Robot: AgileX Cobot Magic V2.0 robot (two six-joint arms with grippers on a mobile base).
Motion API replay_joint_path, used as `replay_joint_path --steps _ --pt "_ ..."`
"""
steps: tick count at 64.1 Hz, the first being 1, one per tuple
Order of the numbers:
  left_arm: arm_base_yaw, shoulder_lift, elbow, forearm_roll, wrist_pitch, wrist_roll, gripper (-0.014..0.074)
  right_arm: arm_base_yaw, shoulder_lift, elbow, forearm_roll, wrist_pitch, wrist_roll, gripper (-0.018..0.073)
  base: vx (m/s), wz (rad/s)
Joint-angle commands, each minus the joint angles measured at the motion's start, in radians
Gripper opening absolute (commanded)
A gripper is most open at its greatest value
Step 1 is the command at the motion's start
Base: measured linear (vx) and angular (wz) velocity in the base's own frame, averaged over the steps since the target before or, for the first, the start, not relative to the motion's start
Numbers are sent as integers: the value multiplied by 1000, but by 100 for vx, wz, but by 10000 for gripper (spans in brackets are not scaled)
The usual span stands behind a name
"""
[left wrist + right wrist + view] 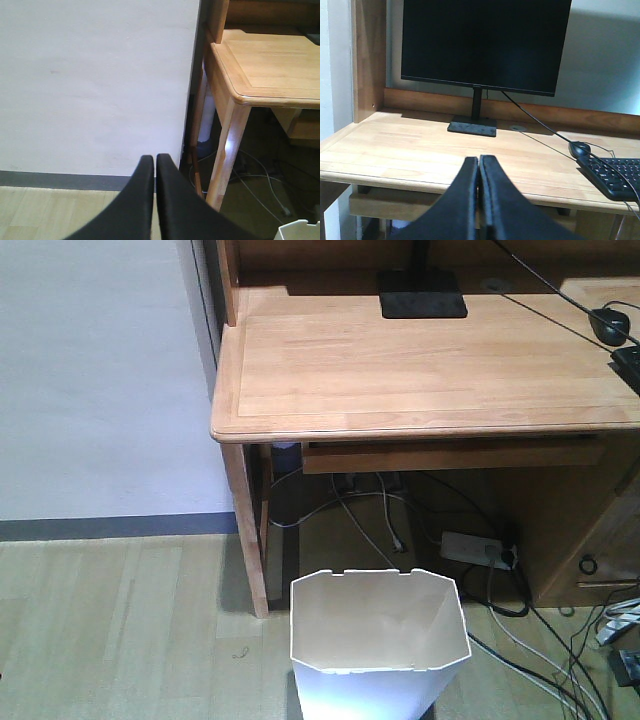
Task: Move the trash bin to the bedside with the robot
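Exterior front-facing view, left to right: a plain white wall [100, 370] with a grey baseboard strip [100, 527] along its foot meets a pale wood-plank floor [120, 630]. Right of the wall stands a light wooden desk [420, 370], its front-left leg [247, 530] down on the floor. On the desktop a flat black rectangular monitor base [421, 295] sits at the back. A black computer mouse [607, 325] and the corner of a black keyboard [630, 365] are at the right edge. Under the desk a white power strip [470, 548] lies among loose grey and black cables [520, 640].

Task thing: the white plastic trash bin with faceted rim [375, 640] stands upright on the floor in front of the desk, just right of the front-left leg. Its mouth is open upward and its inside is cream-white. The frame edge cuts off its base.

Left wrist-mounted view: the white wall fills the left half. The left gripper [154, 160] is low centre, its two black fingers pressed together at the tips with nothing between them. To the right are the desk corner and leg. A small piece of the trash bin rim shows in the lower right corner, apart from the gripper.

Right wrist-mounted view: the right gripper [478, 161] is low centre, its black fingers closed against each other and holding nothing, in front of the desk's front edge. Behind it a large black flat monitor [485, 42] with a dark screen stands on its base. Further right are the mouse, then the keyboard.
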Motion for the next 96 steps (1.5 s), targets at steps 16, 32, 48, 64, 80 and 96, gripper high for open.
replay_joint_path --steps 16,32,48,64,80,96 --pt "-3 -14 3 -2 -66 -4 -6 1 -14 7 -11 -70 -8 -2 0 0" --pt "-3 -14 3 -2 -66 -4 -6 1 -14 7 -11 -70 -8 -2 0 0" --pt "-3 -14 3 -2 -66 -4 -6 1 -14 7 -11 -70 -8 -2 0 0" --pt "-3 -14 3 -2 -66 -4 -6 1 -14 7 -11 -89 -8 -2 0 0" --pt "-3 -14 3 -2 -66 -4 -6 1 -8 -16 2 -95 -18 -2 0 0" --pt "-3 -14 3 -2 -66 -4 -6 1 175 -196 5 -71 18 -2 0 0"
